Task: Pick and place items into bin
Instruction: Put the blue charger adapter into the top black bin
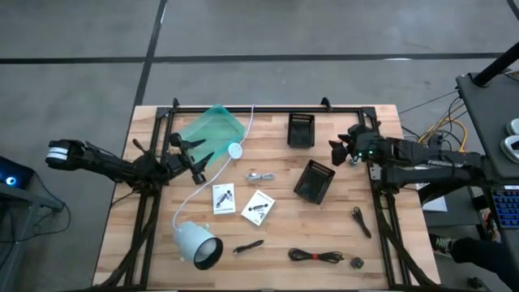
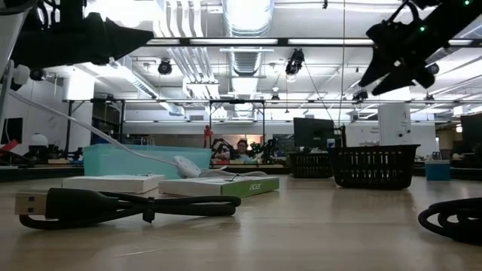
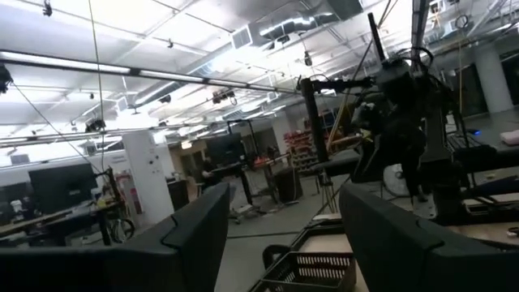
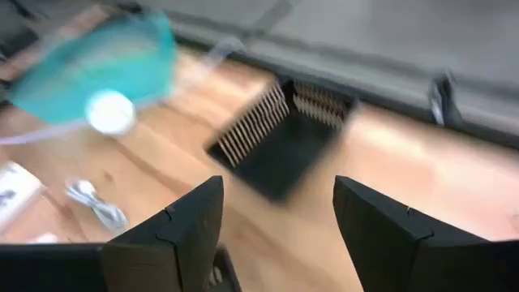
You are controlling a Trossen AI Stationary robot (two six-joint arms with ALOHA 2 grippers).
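The two white printed cards (image 1: 241, 203), the coiled black cable (image 1: 316, 256) and the short black bundled cables (image 1: 361, 221) all lie loose on the wooden desk (image 1: 324, 235), none in the black mesh bins (image 1: 314, 180). We judge we are between picks. Our right pincer (image 1: 335, 152) hangs released above the bins; our left pincer (image 1: 197, 161) waits released beside the teal tray (image 1: 212, 127). Next we need a descent onto one item.
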